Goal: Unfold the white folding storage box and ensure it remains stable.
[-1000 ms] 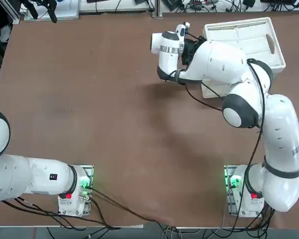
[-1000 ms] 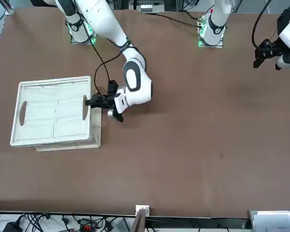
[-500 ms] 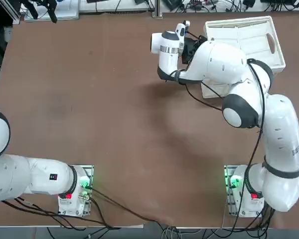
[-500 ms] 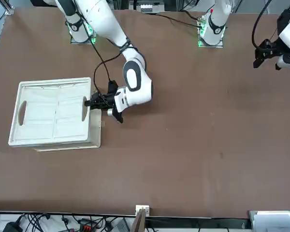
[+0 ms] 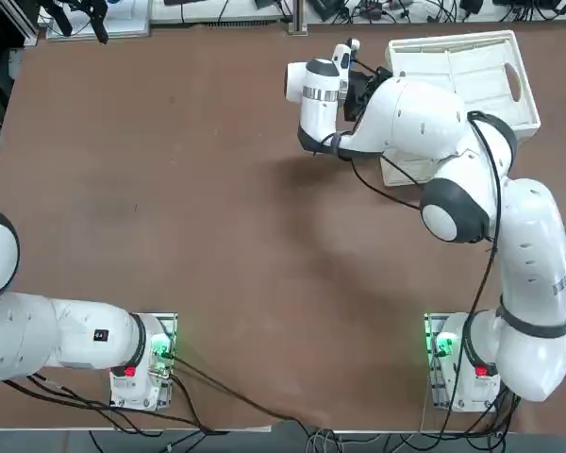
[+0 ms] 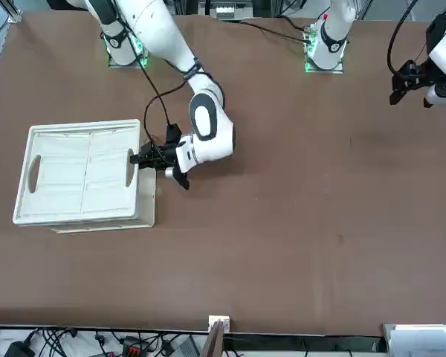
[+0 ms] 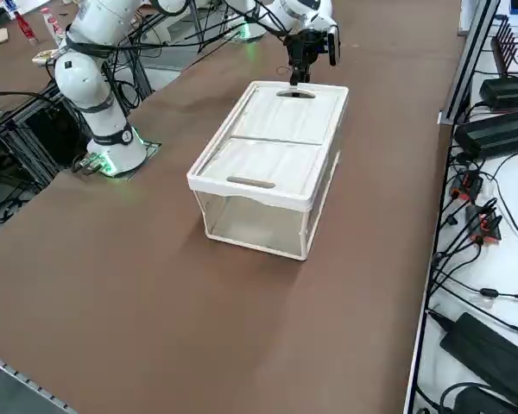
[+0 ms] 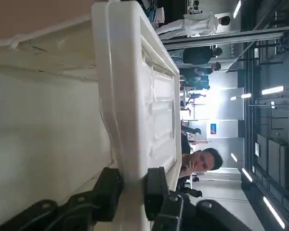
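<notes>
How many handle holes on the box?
2 oval holes in the top of the white plastic box: one at the end gripped by the right tool, one at the opposite end. Hidden walls may have more.

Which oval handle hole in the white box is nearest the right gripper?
The hole right beside the right gripper, whose jaws grip the white box; the other hole lies at the opposite end.

No text, label, brand, number or sign can be read in any view.
</notes>
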### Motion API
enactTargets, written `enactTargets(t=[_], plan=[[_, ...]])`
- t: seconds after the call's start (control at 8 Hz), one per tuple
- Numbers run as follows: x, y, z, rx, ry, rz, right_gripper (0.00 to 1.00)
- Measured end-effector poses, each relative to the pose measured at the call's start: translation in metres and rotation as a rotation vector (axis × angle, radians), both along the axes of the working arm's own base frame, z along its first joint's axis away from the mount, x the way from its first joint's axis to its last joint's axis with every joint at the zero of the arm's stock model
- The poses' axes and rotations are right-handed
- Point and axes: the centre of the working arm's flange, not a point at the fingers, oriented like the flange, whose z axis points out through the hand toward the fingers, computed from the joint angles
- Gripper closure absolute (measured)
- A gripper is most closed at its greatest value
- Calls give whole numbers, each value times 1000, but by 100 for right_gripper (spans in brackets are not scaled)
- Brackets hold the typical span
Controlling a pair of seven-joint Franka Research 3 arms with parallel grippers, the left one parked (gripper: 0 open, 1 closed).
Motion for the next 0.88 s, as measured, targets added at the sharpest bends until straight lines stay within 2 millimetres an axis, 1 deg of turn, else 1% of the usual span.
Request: enactTargets(t=[0.5,0.75,0.88], plan=[[0,0,0,0,-1,0,68],[-1,4,2,-3,-12,9,59],[-2,8,9,-17,-32,21,51]])
